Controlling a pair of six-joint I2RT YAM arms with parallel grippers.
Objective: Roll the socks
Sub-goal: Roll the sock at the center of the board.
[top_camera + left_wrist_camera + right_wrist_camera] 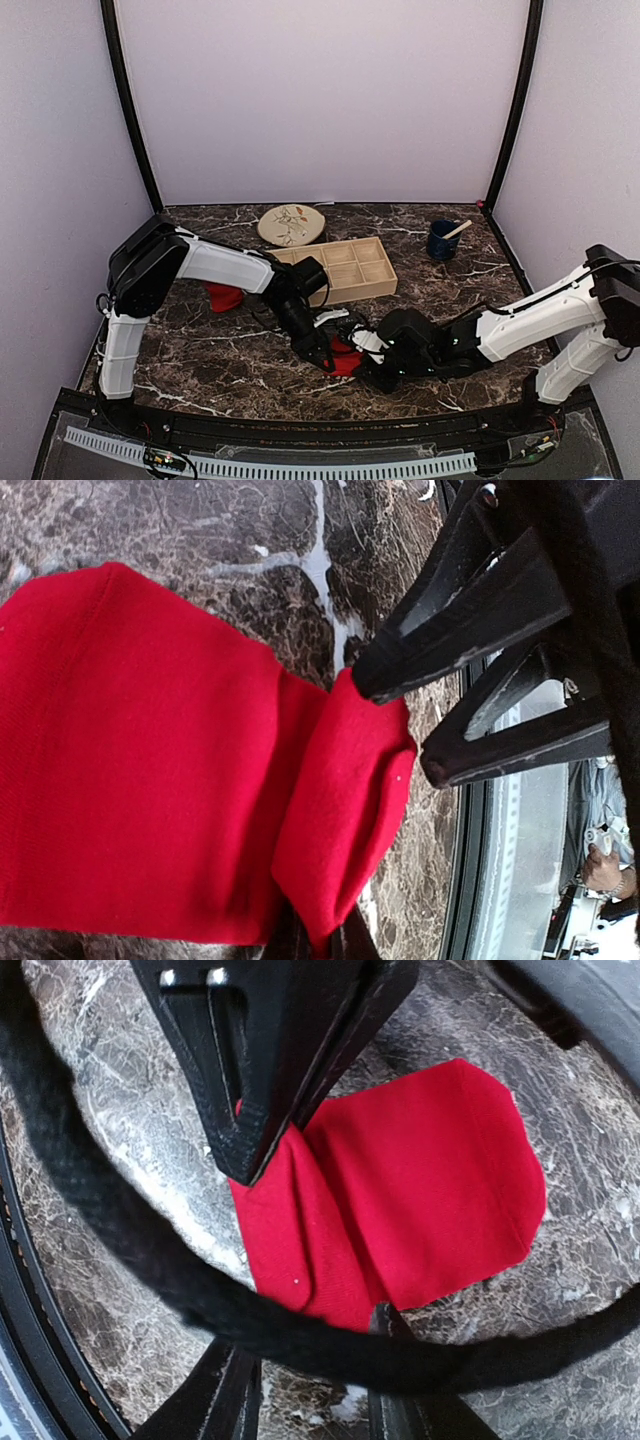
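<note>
Rolling of the first sock, at its opening turn. The near sock (347, 362) lies on the table (200, 370) close to the near edge, about midway along it, with one end turned over onto the flat body to form a short double layer. The left arm (225, 265) reaches in from the left edge. The left jaws are clenched on this turned-over end, pinching the fold at its edge, as the right wrist view shows. The right arm (530, 315) comes in from the right edge. The right jaws stand apart and hold nothing, and they sit just beside the same fold on its other side. In the left wrist view one fingertip (365, 680) appears to touch the fabric, though contact cannot be confirmed. The rest of the sock spreads flat beyond both pairs of jaws.

The second sock (225, 297) lies toward the left edge, partly hidden behind the left arm, near the wooden tray (350, 268) and well apart from both jaws; it seems not yet taken up.

Judged from this arrangement, the next move calls for the right jaws to close on or steady the fold, so that the layers stay together while the end is turned again along the sock's length.
</note>
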